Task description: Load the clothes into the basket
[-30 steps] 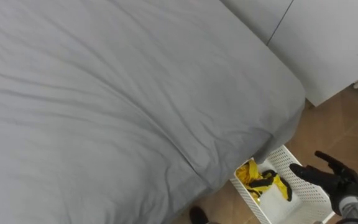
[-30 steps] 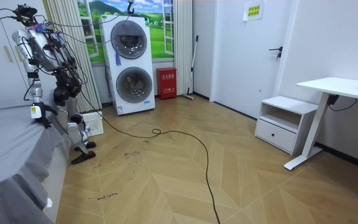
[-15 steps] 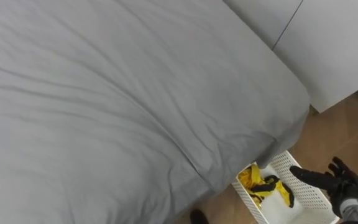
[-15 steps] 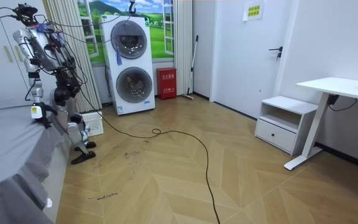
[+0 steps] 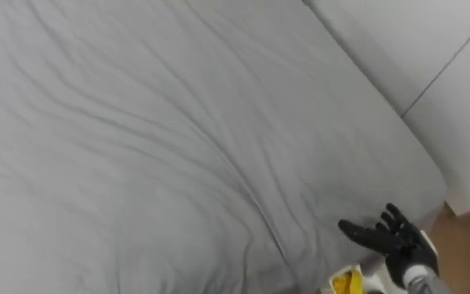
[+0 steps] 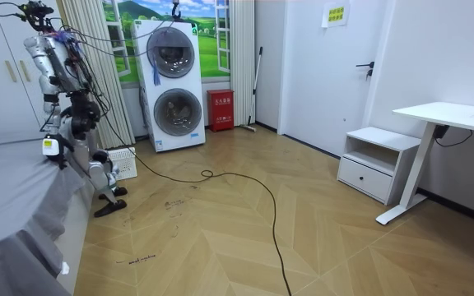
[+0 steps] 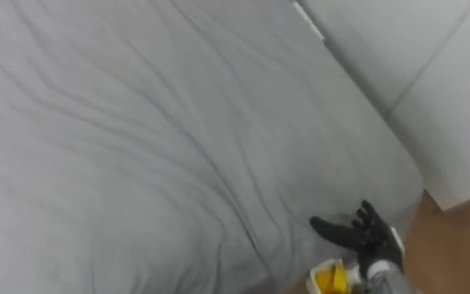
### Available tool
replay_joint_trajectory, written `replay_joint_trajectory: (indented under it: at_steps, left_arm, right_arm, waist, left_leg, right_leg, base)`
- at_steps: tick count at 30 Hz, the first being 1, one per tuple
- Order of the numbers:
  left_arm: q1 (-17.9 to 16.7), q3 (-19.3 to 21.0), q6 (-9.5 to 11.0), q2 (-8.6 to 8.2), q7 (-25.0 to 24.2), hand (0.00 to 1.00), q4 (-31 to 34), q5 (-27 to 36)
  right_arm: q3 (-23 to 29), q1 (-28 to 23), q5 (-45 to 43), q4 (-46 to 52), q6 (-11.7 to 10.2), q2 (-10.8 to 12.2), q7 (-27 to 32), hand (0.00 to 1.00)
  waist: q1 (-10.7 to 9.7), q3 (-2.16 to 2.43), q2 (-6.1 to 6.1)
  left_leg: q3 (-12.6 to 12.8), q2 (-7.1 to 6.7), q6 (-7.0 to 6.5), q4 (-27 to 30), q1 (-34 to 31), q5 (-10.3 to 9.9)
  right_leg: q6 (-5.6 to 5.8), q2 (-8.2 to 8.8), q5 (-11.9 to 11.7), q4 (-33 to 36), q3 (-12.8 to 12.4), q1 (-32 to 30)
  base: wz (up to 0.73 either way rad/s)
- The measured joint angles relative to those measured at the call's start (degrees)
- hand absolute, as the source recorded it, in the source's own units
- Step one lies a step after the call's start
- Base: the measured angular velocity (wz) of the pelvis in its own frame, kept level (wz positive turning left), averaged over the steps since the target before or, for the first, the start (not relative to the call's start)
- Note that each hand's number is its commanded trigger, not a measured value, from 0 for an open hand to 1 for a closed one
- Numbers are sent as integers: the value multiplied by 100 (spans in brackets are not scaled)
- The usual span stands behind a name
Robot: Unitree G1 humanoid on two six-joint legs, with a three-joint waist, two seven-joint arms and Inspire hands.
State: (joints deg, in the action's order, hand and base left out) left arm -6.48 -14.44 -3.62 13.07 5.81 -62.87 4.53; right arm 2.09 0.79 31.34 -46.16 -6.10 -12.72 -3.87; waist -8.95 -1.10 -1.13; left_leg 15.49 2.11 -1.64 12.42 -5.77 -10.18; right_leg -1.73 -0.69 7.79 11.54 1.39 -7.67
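A grey sheet covers the bed (image 5: pixel 178 131) across most of the eye views. My right hand (image 5: pixel 392 241) hovers open, fingers spread, over the bed's lower right corner and holds nothing. Just below it a yellow garment (image 5: pixel 347 283) peeks up at the bottom edge, inside a corner of the white basket (image 7: pixel 314 281). In the room view I stand upright at the bed's side on the room view's left, with the white basket (image 6: pixel 123 162) on the floor behind my legs.
White cupboard fronts (image 5: pixel 431 49) rise past the bed's far right edge. A strip of wooden floor (image 7: pixel 463 245) shows at the lower right. Stacked laundry machines (image 6: pixel 171 82) stand beyond the basket.
The eye view has swung up over the bed, so most of the basket has slid off the bottom edge. In the room view my body has straightened. My right hand, still open, now hangs over the bed's corner.
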Motion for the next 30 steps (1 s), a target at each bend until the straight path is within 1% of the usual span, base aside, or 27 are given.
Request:
replay_joint_trajectory:
  at_steps: [2, 3, 5, 6, 8, 9, 10, 11, 12, 13, 14, 16, 19, 21, 23, 25, 30]
  left_arm:
    - [-31, 50, 2, -21, 98, 0, -2, -36]
    - [-45, 62, 4, -35, 145, 0, -2, -35]
    - [-70, 68, 33, -56, 321, 0, -1, -33]
    - [-69, 69, 39, -68, 364, 0, -1, -33]
    - [-72, 152, 52, -133, 485, 0, 41, -59]
    - [-73, 216, 61, -148, 489, 0, 49, -79]
    - [-72, 337, 109, -171, 491, 0, 54, -71]
    - [-77, 425, 184, -206, 494, 0, 53, -23]
    - [-77, 442, 215, -226, 501, 0, 49, 10]
    - [-87, 483, 275, -260, 529, 0, 38, 64]
    - [-111, 522, 329, -271, 561, 0, 34, 134]
    - [-161, 540, 439, -292, 648, 0, 34, 171]
    - [-195, 681, 561, -331, 660, 0, 41, 159]
    - [-244, 772, 611, -372, 650, 0, 45, 159]
    - [-263, 904, 619, -458, 648, 0, 46, 158]
    - [-272, 988, 621, -506, 650, 0, 45, 156]
    - [-321, 1093, 619, -576, 637, 0, 44, 140]
  right_arm:
    - [-145, 25, -85, -54, -6, 107, 7, 0]
    - [-190, 26, -92, -93, -5, 123, 11, 0]
    - [-350, 0, -151, -176, 41, 199, 65, 0]
    - [-371, 0, -181, -186, 61, 221, 76, 0]
    - [-386, 2, -441, -362, 75, 320, 111, 0]
    - [-386, 10, -521, -454, 73, 350, 116, 0]
    - [-402, 11, -666, -681, 74, 403, 120, 0]
    - [-487, 13, -728, -916, 81, 422, 121, 0]
    - [-526, 12, -734, -1005, 67, 423, 130, 0]
    - [-535, 28, -744, -1186, 11, 422, 132, 0]
    - [-537, 33, -852, -1336, -34, 419, 136, 0]
    - [-560, 28, -1011, -1556, -93, 425, 139, 0]
    - [-604, -6, -1185, -1812, -163, 460, 189, 0]
    - [-658, -14, -1187, -1910, -184, 455, 224, 0]
    - [-691, -30, -1187, -2088, -266, 450, 284, 0]
    - [-691, -50, -1153, -2126, -280, 449, 359, 0]
    - [-644, -56, -1083, -2271, -327, 439, 385, 0]
  waist:
    - [127, 48, 102]
    - [147, 61, 126]
    - [168, 92, 182]
    - [178, 92, 188]
    - [295, 92, 207]
    - [303, 95, 216]
    - [307, 98, 242]
    - [354, 110, 268]
    - [385, 110, 278]
    - [452, 100, 307]
    - [462, 92, 356]
    - [502, 112, 421]
    - [635, 120, 466]
    - [678, 119, 481]
    - [701, 120, 473]
    - [699, 116, 463]
    - [701, 123, 410]
  left_leg:
    - [-151, -44, 1, -78, 245, 0]
    - [-193, -58, 1, -86, 285, 0]
    - [-388, -103, -1, -100, 383, 0]
    - [-421, -110, -2, -105, 395, 0]
    - [-534, -163, -6, -121, 431, 1]
    - [-583, -177, -6, -124, 434, 1]
    - [-700, -205, -11, -124, 441, 4]
    - [-795, -207, -13, -118, 450, 5]
    - [-819, -209, -13, -117, 460, 6]
    - [-856, -248, -13, -117, 499, 6]
    - [-941, -279, -14, -120, 540, 5]
    - [-996, -304, -15, -122, 566, 4]
    - [-1097, -316, -16, -136, 567, 3]
    - [-1130, -331, -17, -176, 642, 2]
    - [-1213, -365, -37, -180, 697, -14]
    - [-1274, -384, -44, -182, 701, -19]
    - [-1322, -387, -51, -215, 746, -23]
  right_leg:
    - [19, 50, 31, -119, 124, 334]
    - [21, 55, 42, -140, 203, 407]
    - [46, 93, 58, -258, 384, 641]
    - [52, 100, 54, -290, 415, 680]
    - [60, 137, 59, -291, 543, 779]
    - [65, 151, 69, -297, 600, 816]
    - [75, 171, 90, -316, 689, 890]
    - [85, 182, 104, -332, 747, 923]
    - [89, 189, 107, -348, 777, 974]
    - [95, 204, 110, -386, 835, 1039]
    - [102, 212, 148, -390, 869, 1098]
    - [113, 228, 197, -389, 932, 1161]
    - [113, 236, 209, -391, 994, 1198]
    - [119, 242, 213, -412, 1020, 1287]
    - [137, 251, 229, -487, 1062, 1380]
    - [150, 266, 237, -489, 1141, 1408]
    - [155, 273, 237, -464, 1205, 1514]
  base:
    - [35]
    - [42]
    - [46]
    - [32]
    - [20]
    - [38]
    - [48]
    - [45]
    - [28]
    - [24]
    - [28]
    - [27]
    - [13]
    - [10]
    - [15]
    - [18]
    - [8]
